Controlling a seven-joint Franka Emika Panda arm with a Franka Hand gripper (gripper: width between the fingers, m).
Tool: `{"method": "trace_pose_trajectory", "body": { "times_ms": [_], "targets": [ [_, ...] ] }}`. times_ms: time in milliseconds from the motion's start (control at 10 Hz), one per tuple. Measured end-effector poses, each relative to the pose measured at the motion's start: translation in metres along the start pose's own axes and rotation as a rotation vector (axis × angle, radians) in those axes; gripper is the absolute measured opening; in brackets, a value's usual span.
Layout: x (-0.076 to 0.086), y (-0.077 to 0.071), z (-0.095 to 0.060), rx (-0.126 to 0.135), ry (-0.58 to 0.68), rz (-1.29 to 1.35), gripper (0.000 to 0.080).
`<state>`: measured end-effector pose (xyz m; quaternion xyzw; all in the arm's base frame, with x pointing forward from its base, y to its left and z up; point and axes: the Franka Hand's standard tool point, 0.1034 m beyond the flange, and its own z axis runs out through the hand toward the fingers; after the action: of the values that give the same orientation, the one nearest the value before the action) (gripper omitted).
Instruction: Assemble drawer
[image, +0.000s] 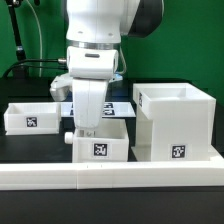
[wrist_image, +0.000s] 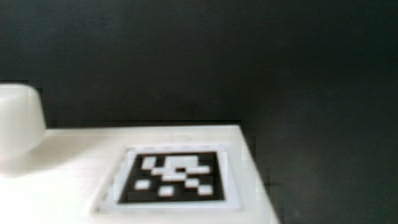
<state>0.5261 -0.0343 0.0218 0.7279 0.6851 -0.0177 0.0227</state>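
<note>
The drawer's tall white housing (image: 175, 122) stands at the exterior view's right, open on top, with a tag low on its front. One small tray (image: 31, 117) sits at the left. A second small tray (image: 101, 146) sits in the middle with a tag on its front and a round knob (image: 70, 137) on its left side. My gripper (image: 88, 128) reaches straight down onto this tray's far wall; its fingers are closed on the wall. The wrist view shows a white tagged surface (wrist_image: 107, 150) close up and a rounded white part (wrist_image: 16, 118), with no fingers visible.
A long low white wall strip (image: 110, 177) runs along the front of the black table. The marker board (image: 124, 105) lies flat behind the middle tray, partly hidden by my arm. Dark cables and a green backdrop are at the back.
</note>
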Motion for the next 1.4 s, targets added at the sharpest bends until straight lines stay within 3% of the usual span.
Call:
{"method": "trace_pose_trajectory", "body": {
  "times_ms": [100, 300, 1400],
  "targets": [
    [0.002, -0.001, 0.000, 0.012, 0.000, -0.004, 0.0042],
    [0.010, 0.005, 0.001, -0.022, 0.009, -0.003, 0.0042],
    [0.021, 0.013, 0.005, -0.014, 0.013, 0.011, 0.0042]
  ]
}}
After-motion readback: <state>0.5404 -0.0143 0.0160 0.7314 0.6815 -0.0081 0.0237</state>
